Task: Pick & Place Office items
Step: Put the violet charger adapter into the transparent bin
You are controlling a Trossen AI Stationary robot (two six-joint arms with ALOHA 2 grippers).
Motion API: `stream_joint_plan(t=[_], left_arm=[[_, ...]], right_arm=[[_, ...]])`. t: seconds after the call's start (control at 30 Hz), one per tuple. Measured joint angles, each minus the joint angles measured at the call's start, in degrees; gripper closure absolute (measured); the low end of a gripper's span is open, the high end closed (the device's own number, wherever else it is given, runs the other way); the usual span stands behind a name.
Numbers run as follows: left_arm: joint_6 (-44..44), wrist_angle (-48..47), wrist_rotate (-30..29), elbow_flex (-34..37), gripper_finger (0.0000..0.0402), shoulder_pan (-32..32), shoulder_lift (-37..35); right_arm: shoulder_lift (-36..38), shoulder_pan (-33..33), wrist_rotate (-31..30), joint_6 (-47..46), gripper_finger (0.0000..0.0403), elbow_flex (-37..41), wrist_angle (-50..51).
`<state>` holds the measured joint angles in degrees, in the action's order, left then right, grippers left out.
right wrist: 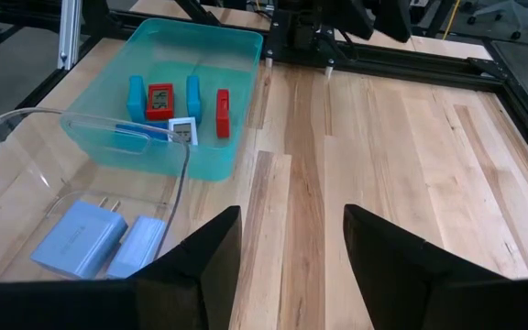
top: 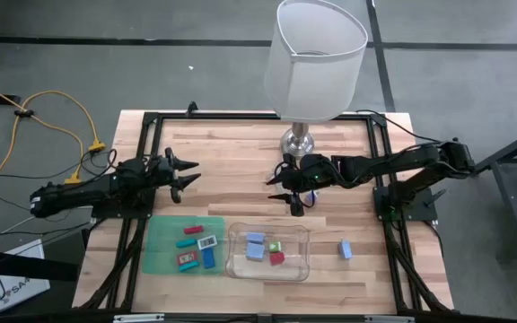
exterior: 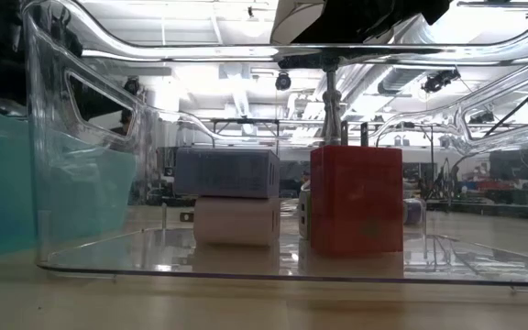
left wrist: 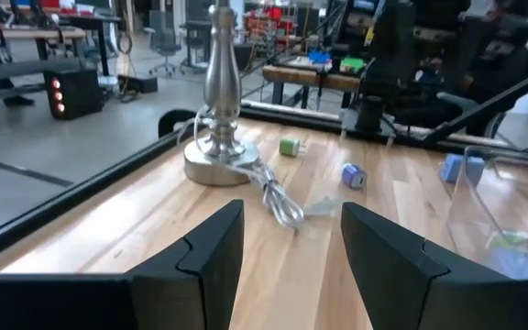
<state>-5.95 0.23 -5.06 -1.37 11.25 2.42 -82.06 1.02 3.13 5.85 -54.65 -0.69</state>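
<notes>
Both arms are matte black, built of jointed segments. The left gripper ends in two pointed dark fingers, broad and angular close up. The right gripper looks the same, its fingers plain, unmarked plastic.

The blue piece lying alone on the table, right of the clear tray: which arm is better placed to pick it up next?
Probably the right. The blue piece lies on the right arm's side, with the right gripper open and nearer. The left gripper, also open, would have to reach across the clear tray.
</notes>
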Motion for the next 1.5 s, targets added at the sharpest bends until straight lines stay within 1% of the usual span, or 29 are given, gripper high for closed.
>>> stream_joint_plan(t=[0.17, 0.43, 0.57, 0.67, 1.03, 1.27, 1.5], left_arm=[[-0.01, -0.74, 1.91, 0.0, 0.0224, 0.0, -0.61], [-0.07, -1.2, 2.44, 0.04, 0.0224, 0.0, -0.34], [2.35, -1.45, 3.47, 0.07, 0.0224, -0.02, -0.34], [4.15, -1.39, 3.45, 0.09, 0.0224, 0.0, -0.34], [3.17, -0.6, 3.45, 0.15, 0.0224, 0.0, -0.34], [7.92, 1.21, 3.43, 0.13, 0.0224, -0.02, -0.34], [6.11, 1.7, 3.45, 0.13, 0.0224, 0.0, -0.34]], right_arm=[[0.0, 0.0, -0.01, 0.0, 0.0223, 0.0, 0.0], [0.0, 0.0, 0.01, 0.0, 0.0223, 0.0, 0.0], [0.0, 0.0, 0.0, 0.01, 0.0223, 0.0, 0.0], [0.0, 0.0, -0.01, 0.0, 0.0223, 0.0, 0.0], [0.0, 0.0, 0.0, 0.0, 0.0223, 0.0, 0.0], [0.0, 0.0, -0.01, 0.02, 0.0223, 0.0, 0.0], [0.0, 0.0, 0.0, 0.02, 0.0223, 0.0, 0.0]])
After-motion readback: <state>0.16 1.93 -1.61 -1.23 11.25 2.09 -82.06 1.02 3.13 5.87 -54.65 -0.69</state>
